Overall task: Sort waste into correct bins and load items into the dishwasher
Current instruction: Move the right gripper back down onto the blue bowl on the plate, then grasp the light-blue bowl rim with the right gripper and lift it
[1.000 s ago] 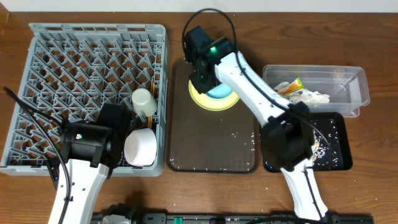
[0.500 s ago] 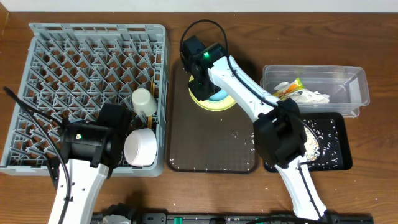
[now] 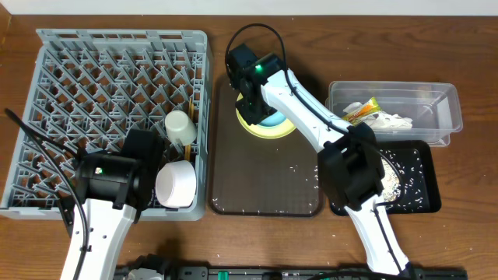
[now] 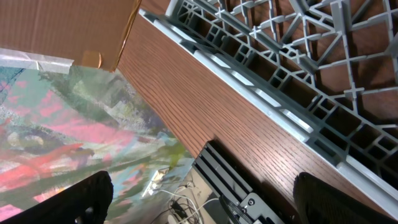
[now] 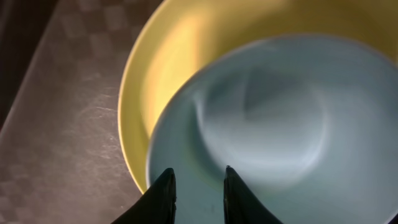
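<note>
The light blue bowl (image 3: 273,118) sits in the yellow plate (image 3: 260,128) at the far end of the brown serving tray (image 3: 264,179). My right gripper (image 3: 253,105) hovers over the bowl's left side. In the right wrist view its fingers (image 5: 165,193) stand a narrow gap apart, open, with only the bowl's inside (image 5: 273,124) showing between them above the plate (image 5: 161,68). The white cup (image 3: 180,126), white bowl (image 3: 175,184) and chopsticks (image 3: 190,128) are in the grey dishwasher rack (image 3: 93,78). My left gripper (image 4: 205,202) is wide open and empty by the rack's front edge (image 4: 273,102).
The clear tub (image 3: 436,105) at the right holds the white tissue (image 3: 391,120) and the green-and-orange wrapper (image 3: 362,111). In front of it the black tray (image 3: 424,198) holds crumbs (image 3: 391,179). More crumbs (image 3: 309,175) lie scattered on the brown tray's right side.
The right arm has swung a little left, so its wrist now sits over the plate's left edge; its forearm joint has shifted toward the back. The left arm and the dishes have not moved.
</note>
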`<state>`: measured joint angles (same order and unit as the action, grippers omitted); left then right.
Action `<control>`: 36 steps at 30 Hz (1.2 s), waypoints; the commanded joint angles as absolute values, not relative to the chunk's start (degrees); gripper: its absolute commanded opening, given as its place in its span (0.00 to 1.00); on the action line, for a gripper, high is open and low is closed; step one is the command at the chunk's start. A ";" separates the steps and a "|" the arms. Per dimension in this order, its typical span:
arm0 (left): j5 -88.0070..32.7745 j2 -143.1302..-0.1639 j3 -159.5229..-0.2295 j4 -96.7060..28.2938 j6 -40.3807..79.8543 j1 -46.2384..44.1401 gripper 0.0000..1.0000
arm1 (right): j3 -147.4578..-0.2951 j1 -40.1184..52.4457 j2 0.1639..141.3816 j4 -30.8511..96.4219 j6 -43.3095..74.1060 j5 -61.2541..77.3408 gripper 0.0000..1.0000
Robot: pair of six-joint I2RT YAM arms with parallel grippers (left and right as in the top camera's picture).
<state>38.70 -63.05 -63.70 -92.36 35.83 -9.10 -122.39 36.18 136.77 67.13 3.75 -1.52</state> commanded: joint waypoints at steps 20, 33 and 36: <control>38.92 -62.89 -63.86 -96.57 36.29 -8.91 0.93 | -122.89 36.69 133.40 66.52 2.72 8.34 0.28; 38.92 -62.89 -63.86 -96.57 36.29 -8.91 0.93 | -120.95 39.79 133.45 68.38 2.76 2.66 0.20; 38.92 -62.89 -63.86 -96.57 36.29 -8.91 0.94 | -119.79 40.10 133.45 68.10 3.14 -2.07 0.20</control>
